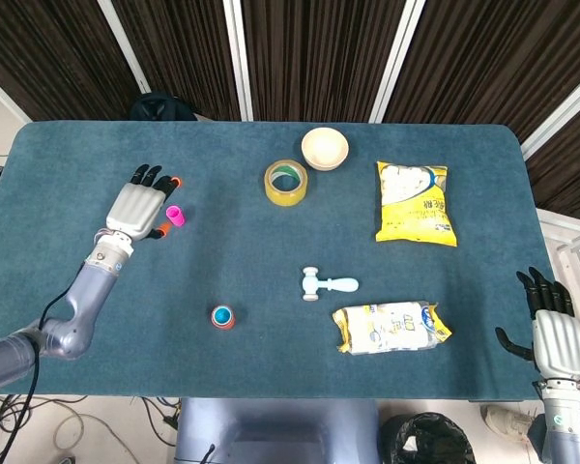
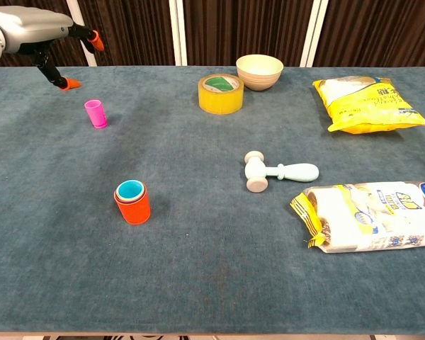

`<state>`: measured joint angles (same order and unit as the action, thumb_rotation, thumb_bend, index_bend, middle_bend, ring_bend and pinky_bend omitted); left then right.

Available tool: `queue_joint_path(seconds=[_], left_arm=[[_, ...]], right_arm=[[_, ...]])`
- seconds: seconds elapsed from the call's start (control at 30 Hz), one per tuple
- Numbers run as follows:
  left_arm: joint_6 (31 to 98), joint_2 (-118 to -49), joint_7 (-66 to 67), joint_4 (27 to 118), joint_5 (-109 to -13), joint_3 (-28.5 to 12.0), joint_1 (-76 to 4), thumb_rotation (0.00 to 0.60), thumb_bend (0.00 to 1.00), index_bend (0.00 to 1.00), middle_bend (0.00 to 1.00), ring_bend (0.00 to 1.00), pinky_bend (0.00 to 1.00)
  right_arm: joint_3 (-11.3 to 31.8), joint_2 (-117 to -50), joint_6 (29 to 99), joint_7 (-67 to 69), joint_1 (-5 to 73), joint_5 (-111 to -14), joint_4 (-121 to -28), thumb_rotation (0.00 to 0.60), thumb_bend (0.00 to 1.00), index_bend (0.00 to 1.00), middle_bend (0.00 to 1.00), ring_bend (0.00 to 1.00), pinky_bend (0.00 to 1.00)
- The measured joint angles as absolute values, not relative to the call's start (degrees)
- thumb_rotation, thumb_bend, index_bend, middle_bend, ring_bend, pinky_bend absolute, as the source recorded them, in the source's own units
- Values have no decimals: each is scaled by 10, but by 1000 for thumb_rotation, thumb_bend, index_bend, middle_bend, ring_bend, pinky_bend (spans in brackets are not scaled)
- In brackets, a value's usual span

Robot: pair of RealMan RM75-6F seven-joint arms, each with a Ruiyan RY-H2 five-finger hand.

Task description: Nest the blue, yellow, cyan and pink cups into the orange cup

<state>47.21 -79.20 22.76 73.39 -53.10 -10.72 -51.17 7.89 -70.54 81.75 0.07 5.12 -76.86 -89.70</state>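
While the left hand (image 1: 138, 206) hovers spread and empty just left of the pink cup (image 1: 175, 215), the right hand (image 1: 557, 338) rests open, far right.

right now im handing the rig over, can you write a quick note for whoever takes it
Left hand: open, holding nothing, raised beside the pink cup, not touching it.
Right hand: idle off the table's right edge, holding nothing.
Orange cup: upright near the front left, with cups already nested in it; cyan on top, the ones below hidden.
Done: all but pink appear nested.
Left: pick up the pink cup and put it in the stack.
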Motion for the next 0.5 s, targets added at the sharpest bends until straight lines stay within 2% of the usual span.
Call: queue_joint_path(seconds=[0.5], left_arm=[[404,-858,215,600,-500,-99,-530,600,267,230,176,0,5]], right_arm=[[83,-717,804,-4,56,-753,-874,600,325,106,44,96,3]])
